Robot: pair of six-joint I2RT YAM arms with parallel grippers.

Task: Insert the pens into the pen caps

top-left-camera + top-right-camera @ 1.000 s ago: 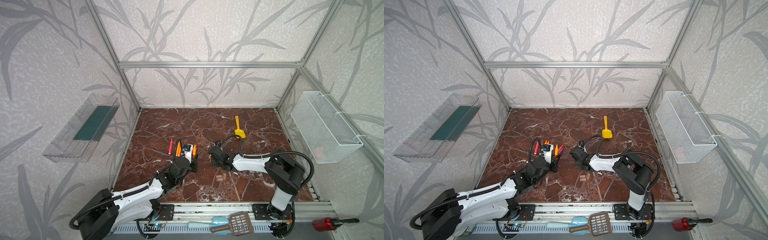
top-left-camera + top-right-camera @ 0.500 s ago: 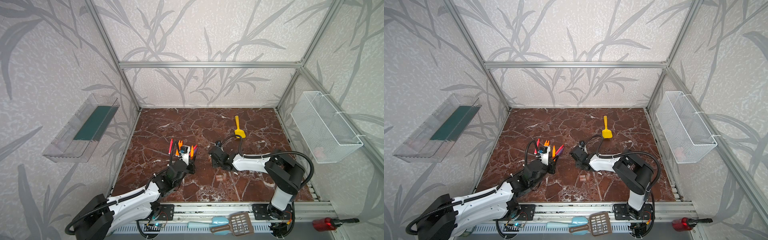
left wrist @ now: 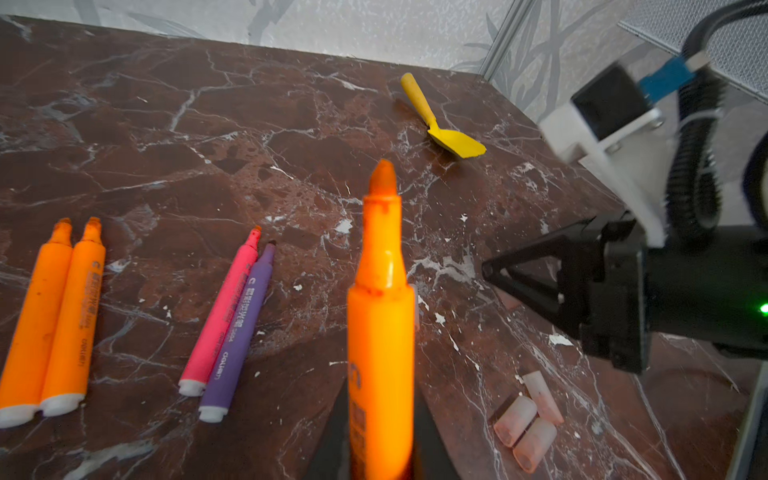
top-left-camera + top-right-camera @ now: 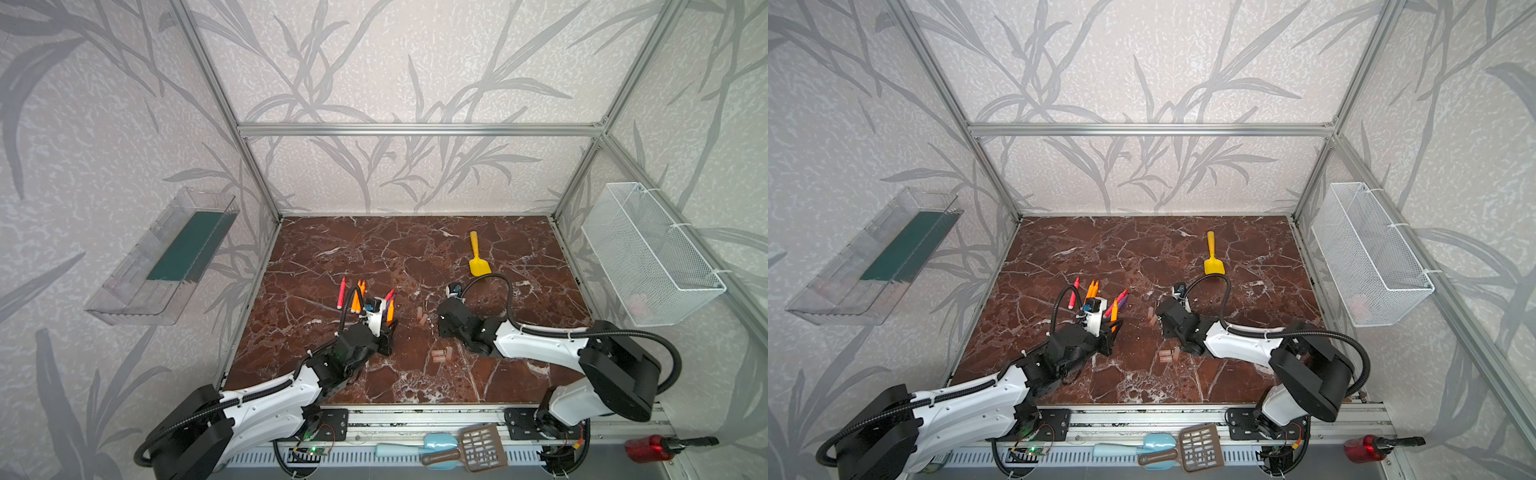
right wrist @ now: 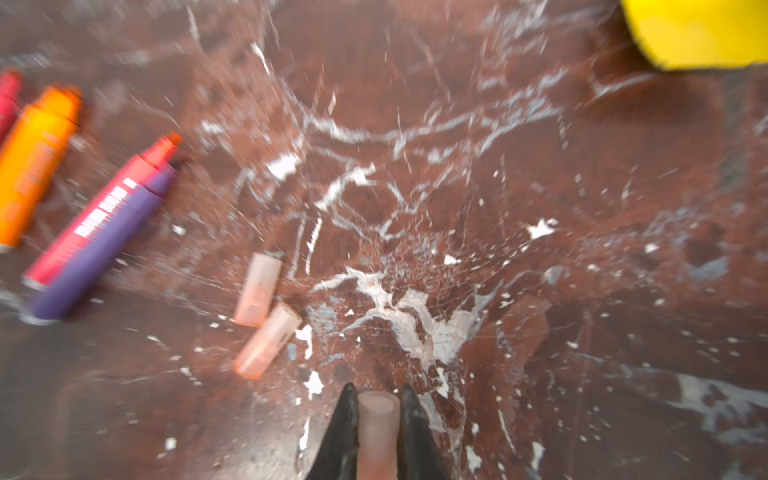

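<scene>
The left arm in both top views sits about where it sat a second ago, low over the table [image 4: 415, 249]; the right arm has moved to the right. The left gripper [image 4: 388, 328] and right gripper [image 4: 441, 330] are too small there to read, and the left arm hides part of the pens [image 4: 357, 297].

From the left wrist, we see closed fingers [image 3: 332, 436] holding an orange pen [image 3: 380, 316], tip pointing away (its lower end is cut off). In this view, four pens lie flat on the table, and three caps [image 3: 525, 419] lie together.

From the right wrist, badly blurred, we see the gripper pinching one cap [image 5: 378, 428]. Two more caps [image 5: 257, 291] lie just ahead.
</scene>
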